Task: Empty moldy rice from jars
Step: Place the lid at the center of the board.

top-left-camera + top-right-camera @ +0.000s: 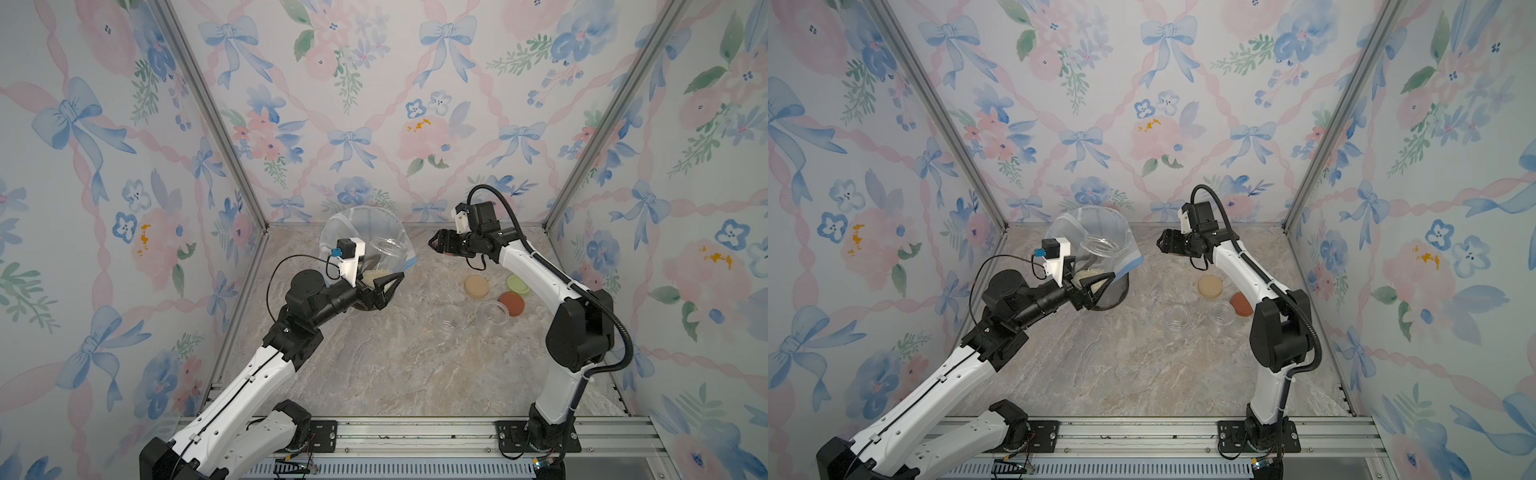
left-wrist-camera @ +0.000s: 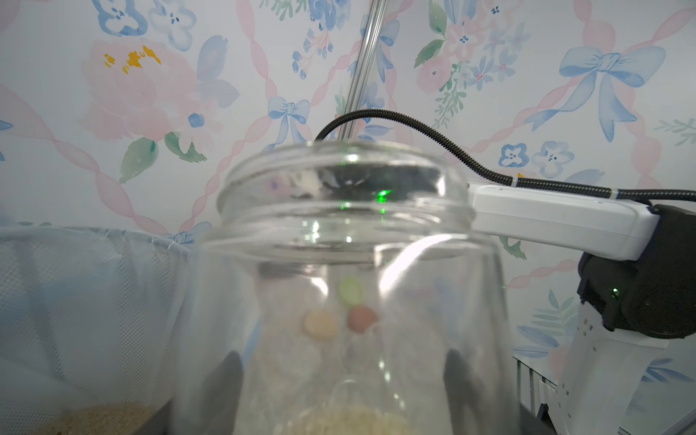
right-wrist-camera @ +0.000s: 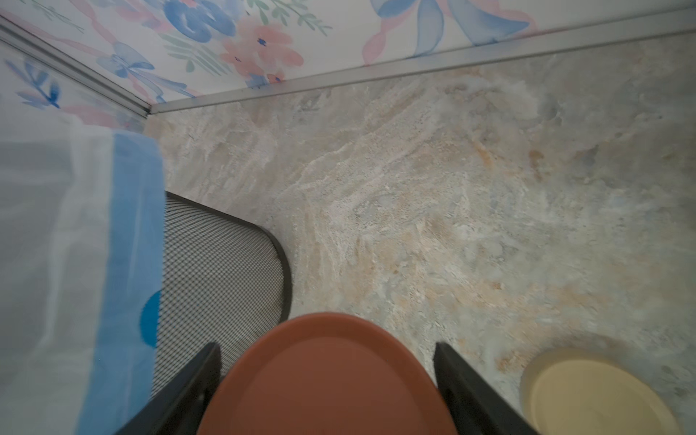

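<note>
In both top views the left gripper [image 1: 390,289] is clamped on a tilted jar [image 1: 384,251] over the bin [image 1: 345,224], rice [image 1: 376,276] at its base; the right gripper [image 1: 433,244] hangs at the bin's 3 o'clock. Left wrist: fingers [image 2: 226,391] grip the jar, rice by them. Right wrist: the right gripper is clamped on a red lid [image 3: 327,376] beside the bin, above the worktop [image 3: 452,188].

The front half of the counter [image 1: 374,374] lay bare and open. By the back edge, left of its middle, the mesh bin [image 1: 1115,293] stood, its mouth partly covered by the jar [image 1: 384,248] in the left gripper [image 2: 344,380]. Toward the right edge three lids [image 1: 476,286] and two empty jars [image 1: 452,317] crowded beside the right arm [image 1: 536,270]. A bare lane ran between them and the bin, under the right gripper [image 3: 327,350] and its rust-red lid [image 3: 324,395].
</note>
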